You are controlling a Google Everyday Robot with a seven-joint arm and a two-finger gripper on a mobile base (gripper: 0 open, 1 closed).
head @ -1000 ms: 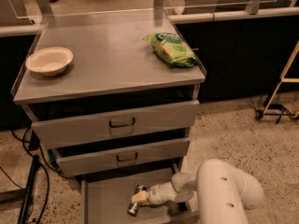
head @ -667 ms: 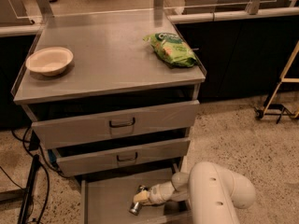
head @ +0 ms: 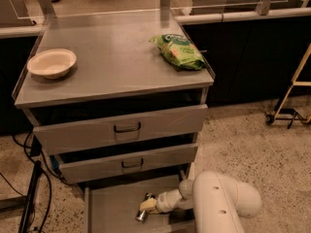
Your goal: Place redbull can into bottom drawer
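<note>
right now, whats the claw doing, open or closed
claw: down in the bottom drawer, right at the redbull can; closed

You're looking down on a grey metal cabinet [head: 112, 67] in dim, warm light. Metal posts [head: 44, 1] rise from the tabletop's two far corners. Past the left and right edges run dark panels [head: 243, 57] topped by a pale ledge [head: 243, 16]. The floor [head: 252, 135] is speckled stone. Off the right edge you'll see a wooden frame [head: 291, 98] on casters. Off the left edge, black cables [head: 14, 178] trail across the floor. The gripper [head: 145, 208] sits low, below the front edge.
</note>
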